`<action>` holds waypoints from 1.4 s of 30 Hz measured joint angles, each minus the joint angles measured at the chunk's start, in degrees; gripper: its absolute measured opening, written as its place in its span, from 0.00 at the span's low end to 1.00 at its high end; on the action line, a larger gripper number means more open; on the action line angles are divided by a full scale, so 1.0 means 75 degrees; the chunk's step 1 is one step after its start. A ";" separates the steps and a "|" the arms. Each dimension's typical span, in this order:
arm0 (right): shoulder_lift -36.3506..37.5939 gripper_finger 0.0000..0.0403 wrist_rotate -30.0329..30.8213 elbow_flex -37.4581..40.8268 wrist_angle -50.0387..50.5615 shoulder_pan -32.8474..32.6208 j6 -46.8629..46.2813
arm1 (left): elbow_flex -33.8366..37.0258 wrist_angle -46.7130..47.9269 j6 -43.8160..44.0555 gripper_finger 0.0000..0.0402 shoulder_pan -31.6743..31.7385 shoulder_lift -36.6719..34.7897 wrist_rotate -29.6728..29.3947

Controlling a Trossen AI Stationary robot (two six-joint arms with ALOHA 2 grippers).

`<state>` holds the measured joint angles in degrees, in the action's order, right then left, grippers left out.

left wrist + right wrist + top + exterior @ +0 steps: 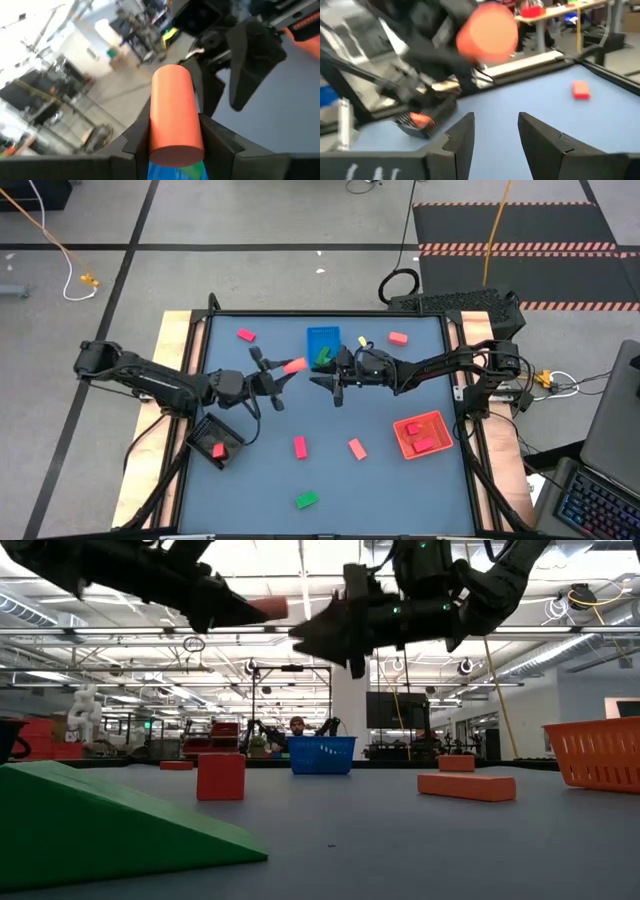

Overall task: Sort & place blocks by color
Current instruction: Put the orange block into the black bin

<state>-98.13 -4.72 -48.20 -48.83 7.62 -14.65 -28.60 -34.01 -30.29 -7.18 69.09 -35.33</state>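
My left gripper [281,375] is shut on a salmon-red round block [295,366] above the middle of the table. My right gripper [328,383] faces it from the table's right side. It is open, with nothing between its fingers [496,134], and the block's round end [487,31] shows just beyond them. Loose blocks lie flat on the table: pink [246,335], salmon [398,338], pink [300,446], salmon [357,448] and green [306,500]. My left gripper pinches the salmon-red block between its two fingers, on the block's sides near the end closest to the wrist [194,134]. The fingers run level, along the block. Its free end [272,608] sticks out toward my right gripper, clear of the table.
A blue tray [322,336] holding green blocks stands at the far middle, just behind both grippers. At the near right is a red tray [404,427] with red blocks. A black tray [207,437] with one red block sits at the near left. The near middle has free room.
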 joint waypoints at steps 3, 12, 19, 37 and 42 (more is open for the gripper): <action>0.0023 0.36 -0.0003 -0.0015 0.0203 0.0037 0.0104 | 0.0009 0.0875 0.0348 0.33 -0.0201 -0.0445 -0.0390; 0.0047 0.36 -0.0008 -0.0021 0.0579 0.0175 0.0098 | 0.0007 0.3418 0.2838 0.33 -0.0821 -0.1658 -0.0738; 0.0244 0.36 -0.0007 -0.0021 0.0912 0.0175 0.0104 | 0.0009 0.4743 0.4357 0.33 -0.1571 -0.2037 -0.0708; 0.1432 0.36 -0.0963 0.0209 0.2518 -0.0219 0.2562 | 0.0003 0.3952 0.4762 0.33 -0.2098 -0.1247 -0.0623; 0.1531 0.36 -0.0964 0.0379 0.2510 -0.0178 0.2684 | 0.0003 0.4199 0.4856 0.33 -0.1850 -0.1254 -0.0734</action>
<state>-86.65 -11.95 -45.36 -30.01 6.28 5.48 -28.58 -2.51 6.13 -21.06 59.69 -40.84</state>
